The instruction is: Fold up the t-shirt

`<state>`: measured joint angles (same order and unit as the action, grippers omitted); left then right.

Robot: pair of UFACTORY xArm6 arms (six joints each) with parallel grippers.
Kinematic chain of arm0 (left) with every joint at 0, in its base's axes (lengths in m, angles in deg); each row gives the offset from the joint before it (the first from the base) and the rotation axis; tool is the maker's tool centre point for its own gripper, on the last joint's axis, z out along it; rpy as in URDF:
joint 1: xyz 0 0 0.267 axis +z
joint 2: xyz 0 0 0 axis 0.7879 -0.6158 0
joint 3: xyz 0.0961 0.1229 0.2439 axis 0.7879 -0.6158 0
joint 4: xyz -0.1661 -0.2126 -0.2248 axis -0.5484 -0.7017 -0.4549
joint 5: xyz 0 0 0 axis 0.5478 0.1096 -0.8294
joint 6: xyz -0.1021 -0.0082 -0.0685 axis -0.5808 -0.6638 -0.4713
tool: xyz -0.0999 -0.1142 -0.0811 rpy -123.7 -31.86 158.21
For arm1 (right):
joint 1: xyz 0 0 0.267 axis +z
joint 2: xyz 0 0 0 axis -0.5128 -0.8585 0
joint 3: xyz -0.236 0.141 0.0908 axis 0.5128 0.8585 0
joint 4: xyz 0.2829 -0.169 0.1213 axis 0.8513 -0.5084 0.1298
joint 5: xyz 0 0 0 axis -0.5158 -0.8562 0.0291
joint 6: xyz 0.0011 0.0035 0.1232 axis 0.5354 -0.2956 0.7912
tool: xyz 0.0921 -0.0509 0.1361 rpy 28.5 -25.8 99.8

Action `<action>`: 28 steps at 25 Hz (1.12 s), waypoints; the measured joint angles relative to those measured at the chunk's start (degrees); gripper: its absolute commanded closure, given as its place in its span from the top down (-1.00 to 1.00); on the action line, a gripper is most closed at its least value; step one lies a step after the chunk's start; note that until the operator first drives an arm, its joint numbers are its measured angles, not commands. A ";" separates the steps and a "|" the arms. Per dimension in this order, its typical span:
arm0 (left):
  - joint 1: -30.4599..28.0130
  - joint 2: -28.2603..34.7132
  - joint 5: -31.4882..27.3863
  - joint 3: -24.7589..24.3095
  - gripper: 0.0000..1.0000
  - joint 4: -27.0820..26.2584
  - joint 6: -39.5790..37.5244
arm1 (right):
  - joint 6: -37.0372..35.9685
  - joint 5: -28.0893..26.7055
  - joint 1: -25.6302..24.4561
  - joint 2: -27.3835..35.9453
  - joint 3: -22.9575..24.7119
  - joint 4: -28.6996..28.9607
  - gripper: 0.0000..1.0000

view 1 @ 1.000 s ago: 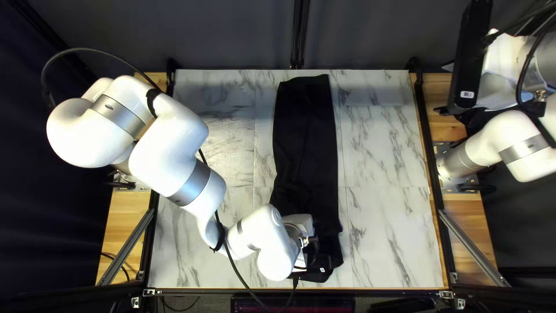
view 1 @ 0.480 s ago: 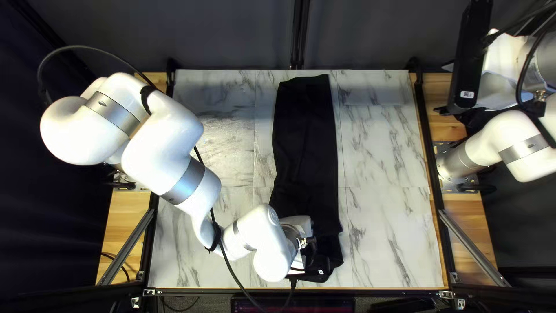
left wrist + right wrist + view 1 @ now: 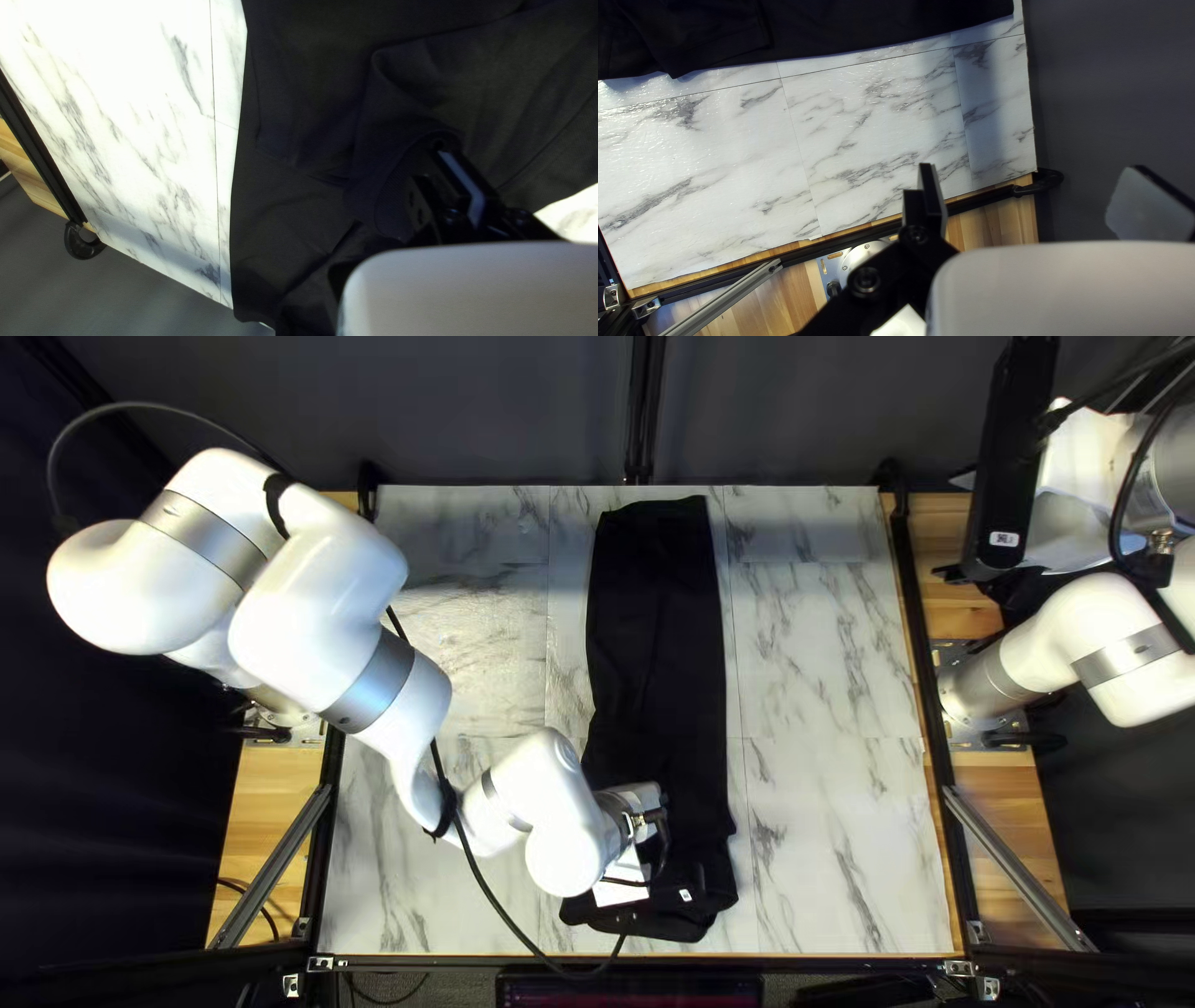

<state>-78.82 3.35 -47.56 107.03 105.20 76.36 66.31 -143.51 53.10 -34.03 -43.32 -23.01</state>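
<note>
Lying as a long dark strip mid-tabletop [image 3: 822, 834], the black t-shirt [image 3: 657, 647] runs from near the far edge to near the near edge; L gripper [image 3: 623, 881] is low at its near end, jaws closed, can't tell if any cloth's in them. R gripper [image 3: 955, 525] hangs off at the R side, jaws wide open, nothing btwn.
</note>
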 measured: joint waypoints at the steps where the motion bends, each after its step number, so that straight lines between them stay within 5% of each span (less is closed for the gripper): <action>1: -0.06 0.26 0.28 0.05 -1.00 -0.54 -0.37 | 0.00 0.00 0.00 0.00 0.00 0.00 1.00; 28: 0.29 4.64 5.12 -2.79 -1.00 -13.43 -3.96 | 0.00 0.00 0.00 0.00 0.00 0.00 1.00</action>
<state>-78.53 7.99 -42.44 104.24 91.77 72.40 66.31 -143.51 53.10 -34.03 -43.32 -23.01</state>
